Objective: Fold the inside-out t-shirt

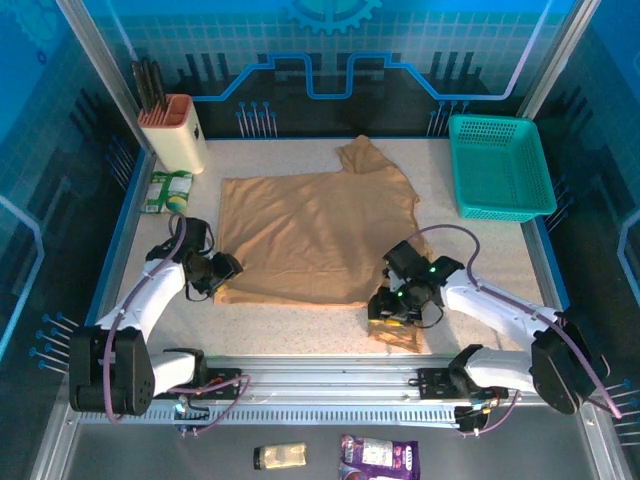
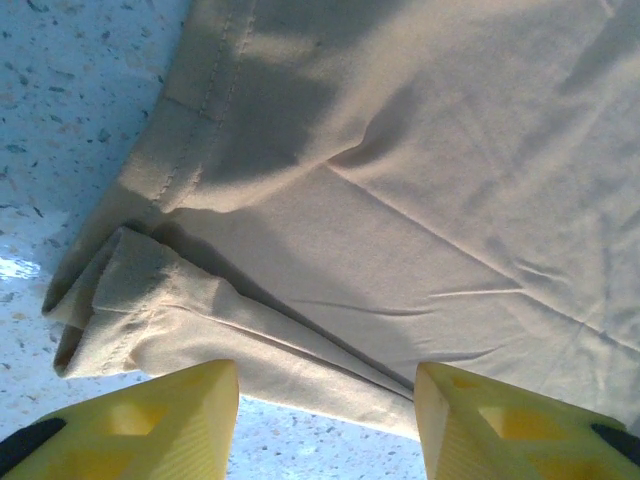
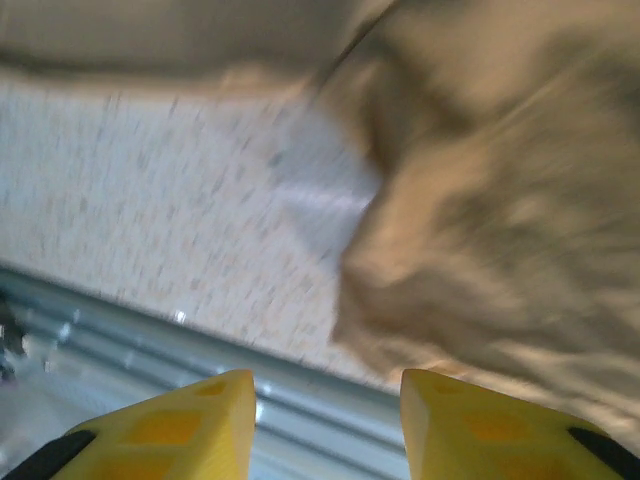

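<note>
Tan fabric as the landmark: seeing the shirt (image 1: pixel 315 235) lying spread wide on the surface (image 1: pixel 280 325), one sleeve sticking out at its far edge. Noting a basket (image 1: pixel 457 170) just off its right side and a knife block (image 1: pixel 175 130) off its far-left corner. Finding the left gripper (image 1: pixel 228 268) poised at the shirt's near-left corner, standing partly open and gripping nothing. In its wrist view, looking past the yellow fingers (image 2: pixel 160 420) at stitched, folded hem layers of the shirt (image 2: pixel 400 200) just ahead of the tips. Finding the right gripper (image 1: pixel 388 315) sitting over the shirt's near-right corner, above a bunched bit of fabric. In its blurred wrist view, seeing the fingers (image 3: pixel 180 425) parted and holding nothing, crumpled shirt (image 3: pixel 480 220) lying ahead and to the right.
</note>
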Controlling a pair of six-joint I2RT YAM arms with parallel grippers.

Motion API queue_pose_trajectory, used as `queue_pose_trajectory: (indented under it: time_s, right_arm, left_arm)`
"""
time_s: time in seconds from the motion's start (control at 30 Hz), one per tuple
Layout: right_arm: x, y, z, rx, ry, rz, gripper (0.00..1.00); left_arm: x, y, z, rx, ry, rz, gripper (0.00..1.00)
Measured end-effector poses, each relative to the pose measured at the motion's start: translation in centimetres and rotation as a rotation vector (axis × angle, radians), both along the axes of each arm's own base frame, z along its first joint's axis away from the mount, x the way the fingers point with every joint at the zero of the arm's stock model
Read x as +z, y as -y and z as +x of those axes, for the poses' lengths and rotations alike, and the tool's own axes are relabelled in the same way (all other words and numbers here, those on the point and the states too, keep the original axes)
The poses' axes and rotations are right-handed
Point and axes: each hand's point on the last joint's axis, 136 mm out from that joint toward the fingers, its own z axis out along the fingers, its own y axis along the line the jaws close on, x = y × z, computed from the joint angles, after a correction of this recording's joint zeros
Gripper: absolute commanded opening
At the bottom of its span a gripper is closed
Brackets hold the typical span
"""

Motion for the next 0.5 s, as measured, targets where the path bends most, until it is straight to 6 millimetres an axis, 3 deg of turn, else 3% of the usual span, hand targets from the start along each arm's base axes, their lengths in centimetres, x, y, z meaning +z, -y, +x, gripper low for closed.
queue_pose_trajectory:
  time_s: [0.27,0.4,0.5]
  right_arm:
    - [-1.9,5.1,5.4,-0.233,0.051,0.010,0.71]
    - [-3.8,6.2,5.4,-0.288,0.018,0.021,0.72]
    - [-4.1,6.9,5.5,-0.331,0.003,0.030,0.72]
  left_arm:
    - [-2.1,-0.5,-0.2,-0.009,-0.074,0.032,0.51]
    - [-2.3,-0.4,0.1,-0.009,-0.074,0.028,0.51]
    - [-2.0,-0.4,0.2,-0.005,-0.062,0.027,0.51]
